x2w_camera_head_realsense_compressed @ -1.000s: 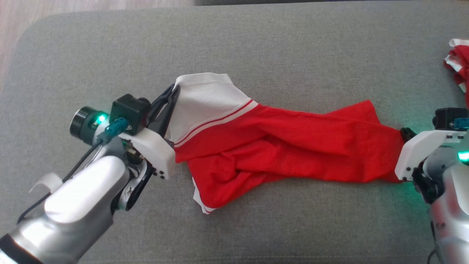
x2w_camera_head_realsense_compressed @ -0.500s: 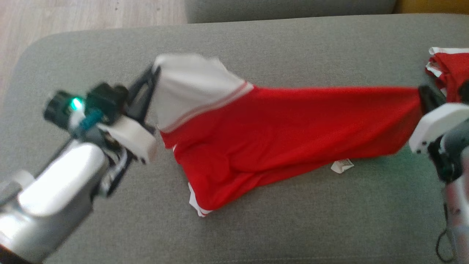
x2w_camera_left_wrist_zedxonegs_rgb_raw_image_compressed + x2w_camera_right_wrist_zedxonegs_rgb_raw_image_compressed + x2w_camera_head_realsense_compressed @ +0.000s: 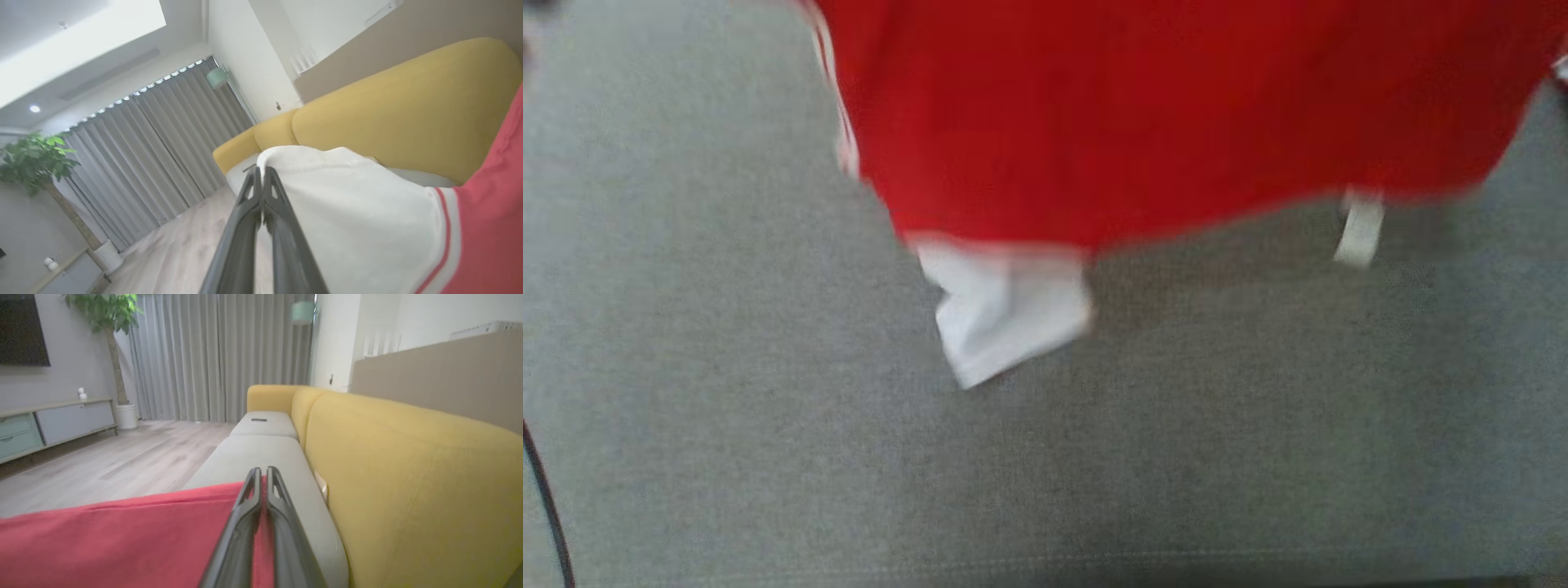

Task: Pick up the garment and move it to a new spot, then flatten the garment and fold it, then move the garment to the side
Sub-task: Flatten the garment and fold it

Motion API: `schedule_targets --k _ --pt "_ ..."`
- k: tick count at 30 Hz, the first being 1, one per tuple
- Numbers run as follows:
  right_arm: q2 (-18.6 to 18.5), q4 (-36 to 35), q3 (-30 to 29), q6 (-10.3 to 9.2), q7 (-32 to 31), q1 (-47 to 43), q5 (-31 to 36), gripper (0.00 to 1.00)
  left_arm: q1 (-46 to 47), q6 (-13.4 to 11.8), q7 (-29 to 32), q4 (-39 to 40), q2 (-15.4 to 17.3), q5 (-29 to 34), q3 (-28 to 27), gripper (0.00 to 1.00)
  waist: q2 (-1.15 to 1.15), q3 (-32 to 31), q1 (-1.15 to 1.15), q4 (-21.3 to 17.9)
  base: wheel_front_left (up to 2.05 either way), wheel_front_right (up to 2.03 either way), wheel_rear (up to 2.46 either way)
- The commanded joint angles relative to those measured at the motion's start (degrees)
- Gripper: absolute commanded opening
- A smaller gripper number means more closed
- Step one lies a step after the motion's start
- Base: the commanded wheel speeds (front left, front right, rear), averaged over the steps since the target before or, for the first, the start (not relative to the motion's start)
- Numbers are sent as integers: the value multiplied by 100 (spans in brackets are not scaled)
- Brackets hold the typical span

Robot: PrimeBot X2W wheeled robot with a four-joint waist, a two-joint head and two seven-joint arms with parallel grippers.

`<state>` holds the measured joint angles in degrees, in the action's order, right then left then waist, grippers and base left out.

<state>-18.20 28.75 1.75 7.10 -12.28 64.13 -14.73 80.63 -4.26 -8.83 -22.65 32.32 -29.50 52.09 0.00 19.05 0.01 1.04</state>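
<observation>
Left tool point(image 3: 261, 170) grips the white sleeve point(image 3: 347, 204) of the red T-shirt point(image 3: 1135, 106), right tool point(image 3: 261, 471) its red edge, both closed tight. The shirt hangs stretched left-to-right over the grey sofa seat point(image 3: 768, 457), yellow backrest point(image 3: 408, 465) behind.

Head view: hanging garment point(image 3: 1176, 106) blocks 10 to 2 o'clock; grey cushion point(image 3: 768, 457) bare, passable from 4 to 8 o'clock.

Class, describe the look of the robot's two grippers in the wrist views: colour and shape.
The left gripper has two long, slim, dark grey jaws, tapering, with open slots near the tips. The right gripper has the same build and colour.
</observation>
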Motion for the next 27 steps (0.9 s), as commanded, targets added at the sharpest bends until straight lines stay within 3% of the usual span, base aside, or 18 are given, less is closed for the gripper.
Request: schedule_targets --k 1,9,13,16,20,27 --pt "-69 -20 95 39 196 547 -16 0 651 18 -118 -164 93 191 -328 0 0 656 -1 -24 0 0 0" --pt "-304 1095 452 39 1376 2449 146 0 2347 -193 -601 -1143 -384 973 -562 0 0 1298 -1 -71 0 0 0" --pt "-464 1371 788 39 1797 2814 110 0 2438 -288 -614 -629 -419 1346 -777 0 0 1455 -1 -12 0 0 0" --pt "-551 1547 1032 39 2029 2758 -46 0 2060 -335 -615 -132 -372 1503 -965 0 0 1523 -1 56 0 0 0" --pt "-588 1802 1215 39 2337 2305 -284 0 1173 -206 -616 339 -384 1540 -1099 0 0 1419 -1 141 0 0 0" --pt "-564 1968 1253 39 2642 1041 -700 0 -998 -163 -616 1324 -330 1593 -1421 0 0 835 -1 168 0 0 0"
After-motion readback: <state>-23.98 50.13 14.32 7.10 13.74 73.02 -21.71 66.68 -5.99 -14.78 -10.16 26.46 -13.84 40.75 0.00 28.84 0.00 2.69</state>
